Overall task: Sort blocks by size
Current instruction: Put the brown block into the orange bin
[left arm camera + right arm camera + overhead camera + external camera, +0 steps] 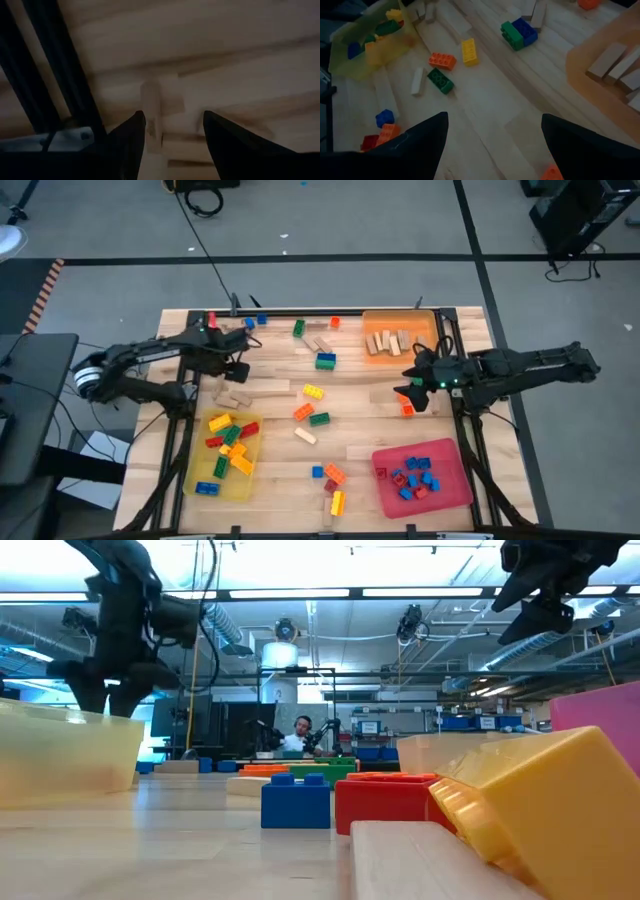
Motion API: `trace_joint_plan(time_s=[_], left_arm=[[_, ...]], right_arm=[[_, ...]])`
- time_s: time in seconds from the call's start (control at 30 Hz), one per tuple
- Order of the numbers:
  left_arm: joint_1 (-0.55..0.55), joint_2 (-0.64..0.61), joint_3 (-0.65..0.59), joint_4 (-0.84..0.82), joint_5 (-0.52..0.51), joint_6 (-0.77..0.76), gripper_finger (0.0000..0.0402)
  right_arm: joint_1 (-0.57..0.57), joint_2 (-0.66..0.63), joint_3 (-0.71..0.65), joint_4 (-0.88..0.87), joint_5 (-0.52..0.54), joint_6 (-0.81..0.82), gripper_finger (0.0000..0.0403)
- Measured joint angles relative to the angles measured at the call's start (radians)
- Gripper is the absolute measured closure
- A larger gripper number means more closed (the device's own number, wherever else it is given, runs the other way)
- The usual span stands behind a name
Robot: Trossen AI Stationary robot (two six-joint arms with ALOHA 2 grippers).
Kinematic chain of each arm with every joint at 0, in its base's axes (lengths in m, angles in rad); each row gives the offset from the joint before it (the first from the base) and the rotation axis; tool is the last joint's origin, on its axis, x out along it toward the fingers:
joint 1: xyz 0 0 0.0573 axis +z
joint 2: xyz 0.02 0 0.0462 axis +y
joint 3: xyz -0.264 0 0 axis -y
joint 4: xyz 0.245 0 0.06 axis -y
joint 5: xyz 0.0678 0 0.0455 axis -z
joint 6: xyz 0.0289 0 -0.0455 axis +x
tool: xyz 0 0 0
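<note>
The blocks are scattered over the wooden surface, with more already gathered in three trays: mixed coloured bricks in the yellow tray, small red and blue ones in the red tray, and plain tan wooden pieces in the orange tray. The left gripper is held low over the far left part of the surface, just above a cluster of tan wooden pieces; in its wrist view its fingers are seen parted, with a pale wooden piece lying between and just ahead of them, not gripped. The right gripper hangs near the orange tray with its fingers spread wide and nothing between them; a small orange brick lies just beside it. The wooden piece is judged to be light, rigid and smooth, so a firm pinch across its two long flat faces near the middle should hold it without crushing; a grip near an end would likely let it swing or slip. The plastic bricks are likewise stiff and light but glossy, and are best taken across their plain side walls rather than over the studs. Neighbouring pieces lie near and could be nudged.
</note>
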Motion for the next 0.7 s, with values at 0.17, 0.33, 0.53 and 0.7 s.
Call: trace_joint_plan(time_s=[0.17, 0.33, 0.53, 0.7], left_arm=[[0.0, 0.115, 0.0, -0.008, 0.017, 0.039, 0.0193], [0.0, 0.199, 0.0, -0.016, 0.001, 0.069, 0.0193], [0.007, 0.273, 0.0, -0.014, -0.02, 0.089, 0.0193], [0.035, 0.318, -0.006, 0.026, -0.009, 0.142, 0.0194]], right_arm=[[-0.029, 0.014, 0.0, 0.003, -0.044, -0.015, 0.0069], [-0.036, 0.022, 0.0, 0.003, -0.068, -0.015, 0.0069], [-0.036, 0.026, 0.0, 0.007, -0.068, -0.015, 0.0069], [-0.036, 0.026, 0.0, 0.012, -0.069, -0.016, 0.0069]])
